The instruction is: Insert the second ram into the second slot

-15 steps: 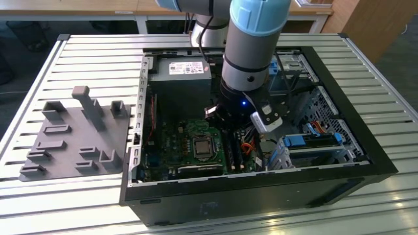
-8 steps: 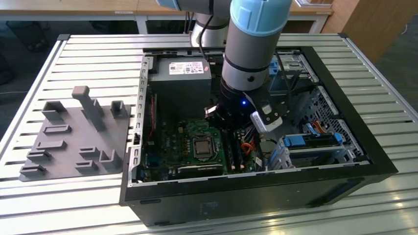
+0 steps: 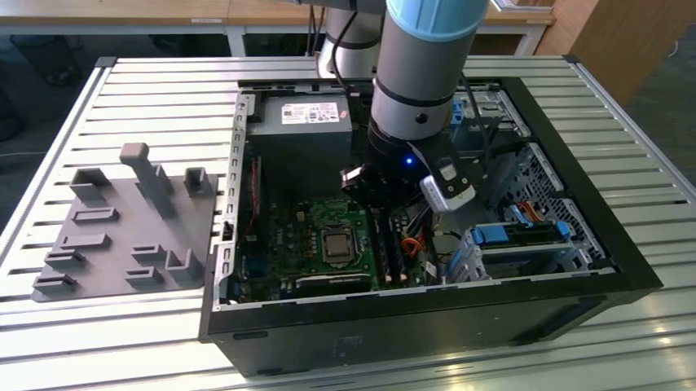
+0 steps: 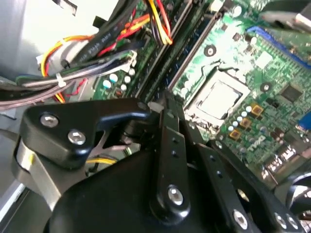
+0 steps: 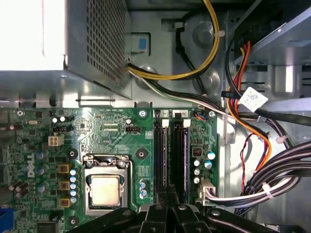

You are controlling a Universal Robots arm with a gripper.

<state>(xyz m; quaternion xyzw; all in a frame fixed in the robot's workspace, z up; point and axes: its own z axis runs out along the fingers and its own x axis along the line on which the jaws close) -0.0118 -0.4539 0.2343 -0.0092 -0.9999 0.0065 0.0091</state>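
Since the open computer case [image 3: 609, 269] lay flat on the table, we logged the arm [image 3: 419, 90] reaching down into it over the motherboard [image 5: 112, 131]. Two memory slots [image 5: 179, 155] ran side by side by the processor socket [image 5: 104, 189]. The gripper [image 5: 167, 194] hung right over them, its fingers [image 4: 170, 141] drawn close together. Nothing was pinched there and the second ram looked already seated, so insertion looked done but unconfirmed.
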